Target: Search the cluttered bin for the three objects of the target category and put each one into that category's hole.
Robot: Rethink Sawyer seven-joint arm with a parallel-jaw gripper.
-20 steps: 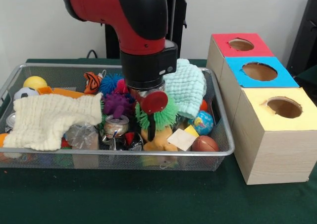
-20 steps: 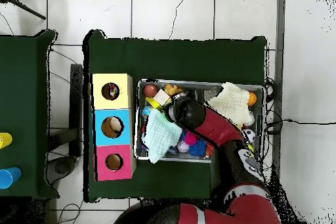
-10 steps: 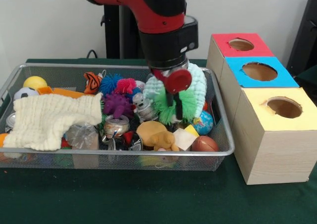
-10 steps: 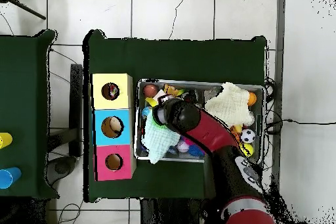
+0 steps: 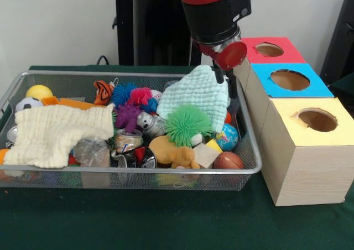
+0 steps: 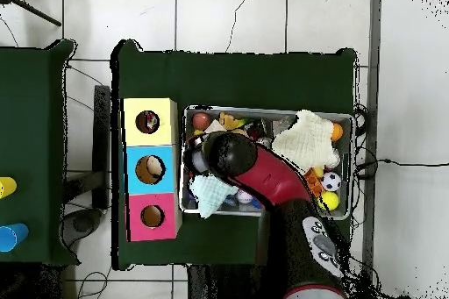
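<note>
— Where is the gripper [image 5: 225,81]?
— Above the far right corner of the silver wire-mesh bin [image 5: 83,171], over the pale-green knitted cloth [image 5: 199,95]. Its grip is spread open.
— And the green spiky rubber ball [image 5: 188,124]?
— It is inside the bin, right of centre, leaning on that cloth, apart from the gripper.
— Is there room to move?
— There is open air above the bin's rim. The red-topped wooden box [image 5: 269,50] stands just beside that corner.

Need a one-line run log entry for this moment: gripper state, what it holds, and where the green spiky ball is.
gripper: open, nothing seen held | position: above bin's box-side end | green spiky ball: lying in bin against mint cloth
</note>
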